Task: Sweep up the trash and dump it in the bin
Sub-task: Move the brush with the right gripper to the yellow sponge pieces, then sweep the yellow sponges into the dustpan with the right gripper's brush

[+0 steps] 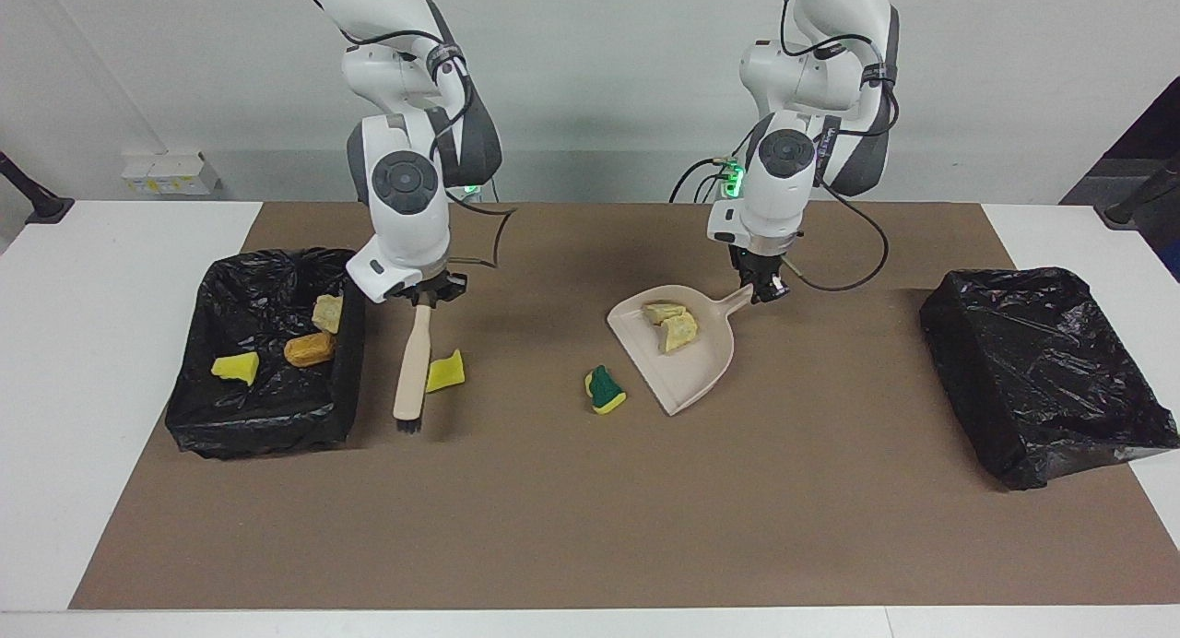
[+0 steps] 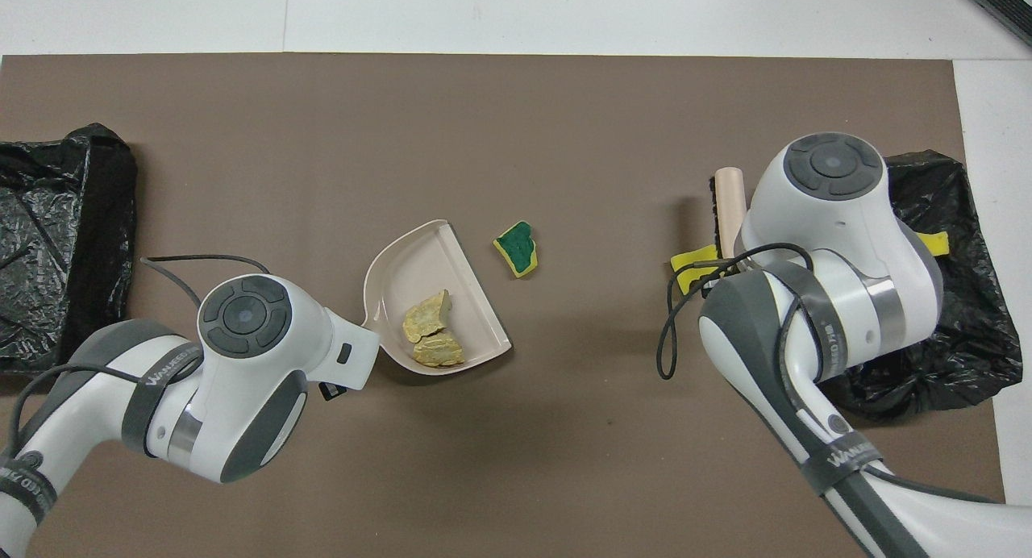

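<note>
Three bits of trash, a yellow sponge wedge (image 1: 236, 368) and two golden-brown bread-like lumps (image 1: 310, 348), already lay in the black-bagged bin (image 1: 267, 431) beside the right hand (image 1: 425, 296), which was pinching the handle of the beige brush (image 1: 411, 364), a loose yellow sponge piece (image 1: 445, 372) lying just by the brush. The left hand (image 1: 764, 291) was clamped on the handle of the beige plastic dustpan (image 1: 693, 380), which held two tan lumps (image 1: 675, 325) not yet dumped, with the green-and-yellow sponge (image 1: 605, 390) unswept just off its lip. Both forearm bands appeared to read "WANJEED".
</note>
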`<state>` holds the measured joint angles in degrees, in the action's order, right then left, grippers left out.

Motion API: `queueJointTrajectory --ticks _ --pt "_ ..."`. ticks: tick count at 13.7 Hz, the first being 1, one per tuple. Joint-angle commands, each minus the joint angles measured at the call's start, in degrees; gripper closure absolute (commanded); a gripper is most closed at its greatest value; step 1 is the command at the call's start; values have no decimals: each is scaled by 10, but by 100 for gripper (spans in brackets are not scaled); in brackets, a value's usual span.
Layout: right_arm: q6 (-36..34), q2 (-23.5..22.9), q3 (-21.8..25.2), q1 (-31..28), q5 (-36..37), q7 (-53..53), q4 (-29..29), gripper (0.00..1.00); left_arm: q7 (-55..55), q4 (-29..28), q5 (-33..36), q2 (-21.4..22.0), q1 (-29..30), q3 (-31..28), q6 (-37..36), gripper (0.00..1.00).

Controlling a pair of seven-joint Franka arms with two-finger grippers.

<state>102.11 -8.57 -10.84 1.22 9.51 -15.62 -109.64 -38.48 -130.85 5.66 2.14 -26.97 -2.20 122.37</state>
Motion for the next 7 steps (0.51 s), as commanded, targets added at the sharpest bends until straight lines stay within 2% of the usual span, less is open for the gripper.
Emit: queueJointTrajectory --ticks 1,3,5,7 --pt "33 57 -4 -26 13 34 -83 100 17 -1 12 -6 -10 -4 14 100" --pt "48 56 -5 -26 17 35 -102 100 16 -1 12 -6 -10 -4 12 100" --pt "55 33 -7 -17 6 37 -103 100 16 0 12 -6 -11 -4 9 100" --pt "57 15 -7 28 -31 37 -99 100 15 6 13 -8 -11 -5 -8 100"
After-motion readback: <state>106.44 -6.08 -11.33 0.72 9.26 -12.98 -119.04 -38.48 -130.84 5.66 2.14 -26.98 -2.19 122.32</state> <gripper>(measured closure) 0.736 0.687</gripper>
